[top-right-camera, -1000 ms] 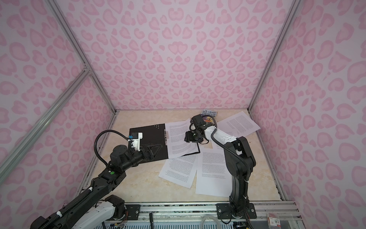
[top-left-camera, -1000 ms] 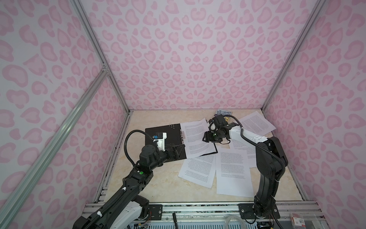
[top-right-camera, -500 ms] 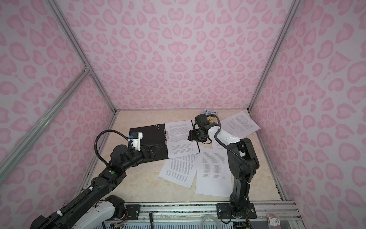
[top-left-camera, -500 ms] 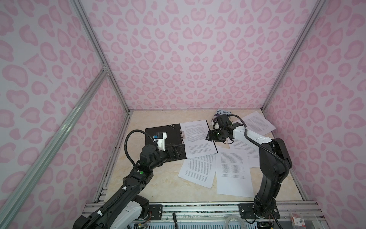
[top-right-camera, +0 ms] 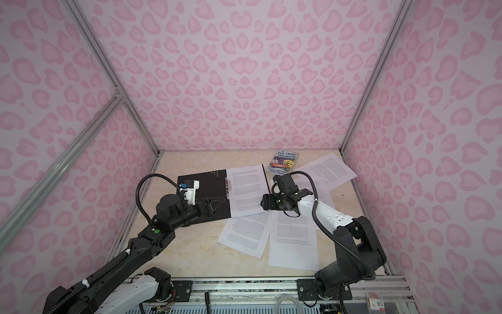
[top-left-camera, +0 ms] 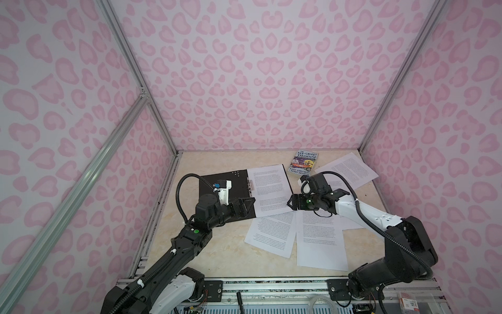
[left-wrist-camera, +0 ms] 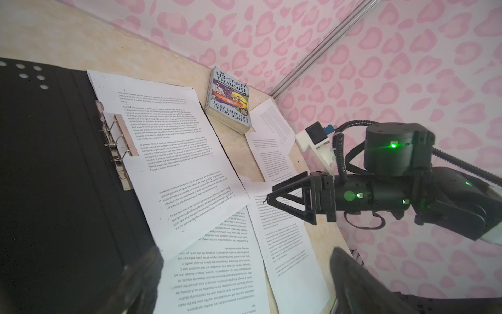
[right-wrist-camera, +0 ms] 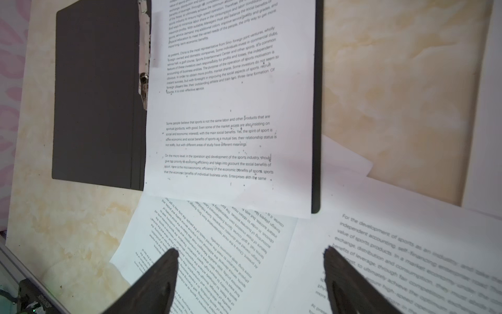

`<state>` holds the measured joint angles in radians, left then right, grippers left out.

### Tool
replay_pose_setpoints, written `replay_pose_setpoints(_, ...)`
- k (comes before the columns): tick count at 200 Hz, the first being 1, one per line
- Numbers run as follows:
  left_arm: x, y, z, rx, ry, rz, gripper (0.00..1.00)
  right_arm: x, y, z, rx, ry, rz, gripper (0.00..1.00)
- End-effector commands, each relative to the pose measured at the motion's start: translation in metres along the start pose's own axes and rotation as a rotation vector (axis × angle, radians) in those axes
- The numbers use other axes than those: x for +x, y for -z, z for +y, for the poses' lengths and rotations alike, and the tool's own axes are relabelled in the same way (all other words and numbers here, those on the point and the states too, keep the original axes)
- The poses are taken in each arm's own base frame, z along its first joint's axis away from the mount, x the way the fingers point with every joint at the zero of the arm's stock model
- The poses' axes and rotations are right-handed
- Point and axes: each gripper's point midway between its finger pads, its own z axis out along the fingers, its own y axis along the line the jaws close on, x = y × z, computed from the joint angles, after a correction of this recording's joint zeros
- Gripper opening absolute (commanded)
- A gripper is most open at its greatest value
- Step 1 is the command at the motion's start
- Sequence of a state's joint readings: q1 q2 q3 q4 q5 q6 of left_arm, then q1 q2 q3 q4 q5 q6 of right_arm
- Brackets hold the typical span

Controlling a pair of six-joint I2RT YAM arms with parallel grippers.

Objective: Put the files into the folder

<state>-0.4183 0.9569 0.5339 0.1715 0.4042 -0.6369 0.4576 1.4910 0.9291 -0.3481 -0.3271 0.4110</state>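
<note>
The folder lies open on the table, black inside up, its spine clip showing. One of the files, a printed sheet, lies flat on the folder's right half. More files lie loose: two in front of the folder and one at the back right. My left gripper hovers open over the folder's front edge, its fingers holding nothing. My right gripper stands open at the filed sheet's front right corner, empty, with its fingertips above the loose sheets.
A paperback book lies at the back, between the folder and the far sheet. Pink patterned walls with metal posts close in three sides. The rail that carries the arm bases runs along the front edge.
My right gripper has opened wider and drawn back a little toward the front, off the sheet on the folder. That sheet now lies squarer on the folder. The left arm has not moved.
</note>
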Motion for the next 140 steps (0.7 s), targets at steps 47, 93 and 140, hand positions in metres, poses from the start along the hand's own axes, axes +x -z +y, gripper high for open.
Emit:
replay_pose_setpoints(47, 0.095, 0.038, 0.048, -0.219, 0.169, 0.296, 1.0, 0.047, -0.024, 0.027, -0.131, 0.079, 0.04, 0.84)
replay_pose_setpoints(93, 0.133, 0.046, 0.064, -0.265, 0.284, 0.379, 1.0, 0.065, -0.038, 0.042, -0.187, 0.135, 0.064, 0.84)
replay_pose_setpoints(140, 0.155, 0.04, 0.069, -0.268, 0.34, 0.455, 1.0, 0.073, -0.044, 0.039, -0.201, 0.145, 0.069, 0.83)
